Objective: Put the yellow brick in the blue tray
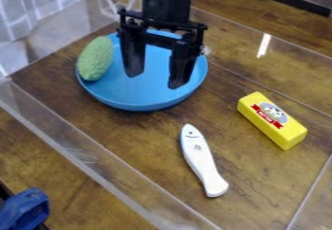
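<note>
One yellow brick (271, 119) lies flat, long axis running upper-left to lower-right; gripper (155, 66) spread.

The robot's gripper (157, 71) is black all over, matte with a slight sheen on its edges. Two long, flat, blocky fingers (181, 67) hang from a wider crossbar, each staying about even in width toward its blunt tip. Above the crossbar rises a dark, boxy wrist column, cut off by the top of the view. A black cable curves off the top right of the wrist, and small bolt heads show on the crossbar ends.
</note>
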`<action>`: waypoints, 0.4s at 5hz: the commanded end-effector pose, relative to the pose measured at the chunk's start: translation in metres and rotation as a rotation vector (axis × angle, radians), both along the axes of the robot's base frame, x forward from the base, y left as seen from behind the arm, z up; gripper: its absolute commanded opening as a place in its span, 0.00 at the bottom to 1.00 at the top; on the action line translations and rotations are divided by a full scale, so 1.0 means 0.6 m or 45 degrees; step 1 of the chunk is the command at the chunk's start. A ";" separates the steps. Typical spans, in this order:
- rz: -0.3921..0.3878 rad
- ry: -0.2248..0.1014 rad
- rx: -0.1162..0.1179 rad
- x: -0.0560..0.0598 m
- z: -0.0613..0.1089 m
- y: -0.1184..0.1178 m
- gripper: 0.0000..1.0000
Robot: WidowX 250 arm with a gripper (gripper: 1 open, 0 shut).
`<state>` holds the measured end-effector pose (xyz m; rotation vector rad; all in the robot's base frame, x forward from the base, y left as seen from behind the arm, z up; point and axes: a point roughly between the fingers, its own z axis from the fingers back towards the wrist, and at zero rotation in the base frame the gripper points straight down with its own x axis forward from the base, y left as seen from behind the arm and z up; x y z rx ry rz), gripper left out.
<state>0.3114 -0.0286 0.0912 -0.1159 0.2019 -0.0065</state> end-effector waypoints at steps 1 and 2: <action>0.028 -0.076 -0.012 0.019 0.022 -0.018 1.00; 0.067 -0.077 -0.023 0.027 0.017 -0.030 1.00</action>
